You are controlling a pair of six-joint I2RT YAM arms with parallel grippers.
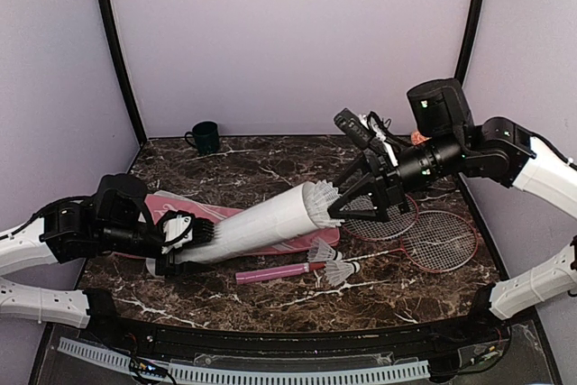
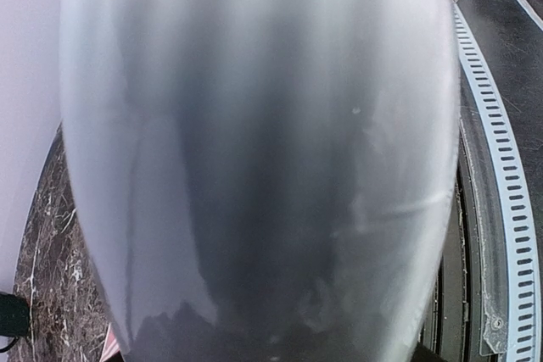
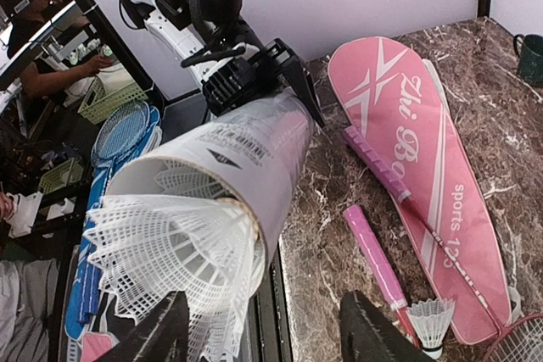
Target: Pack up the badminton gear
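We see the right gripper with fingers apart at the mouth of the long white tube. A white mesh-skirt shuttlecock pokes out. Left gripper is clamped on the tube's left end. The tube is tilted over the pink racket-shaped bag.

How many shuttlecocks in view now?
3 shuttlecocks: one sticking out of the white tube, two on the table by the pink handle. Others may hide inside the tube.

We see a white tube, a pink bag lettered white, red-framed rackets, and a dark, white-veined marble table.
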